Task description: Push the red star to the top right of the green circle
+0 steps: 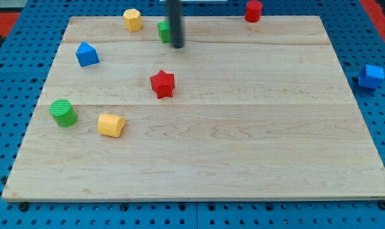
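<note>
The red star (162, 84) lies on the wooden board (243, 127), a little left of centre. The green circle (63, 112) stands near the board's left edge, lower than the star and well to its left. My tip (178, 46) is near the top of the board, above the star and slightly to its right, with a clear gap between them. The rod partly hides a green block (163, 30) just to its left.
A blue block (86, 55) sits at upper left. A yellow block (132, 19) is at the top edge, another yellow block (111, 124) right of the green circle. A red cylinder (253, 10) is at top right. A blue block (371, 76) lies off the board at right.
</note>
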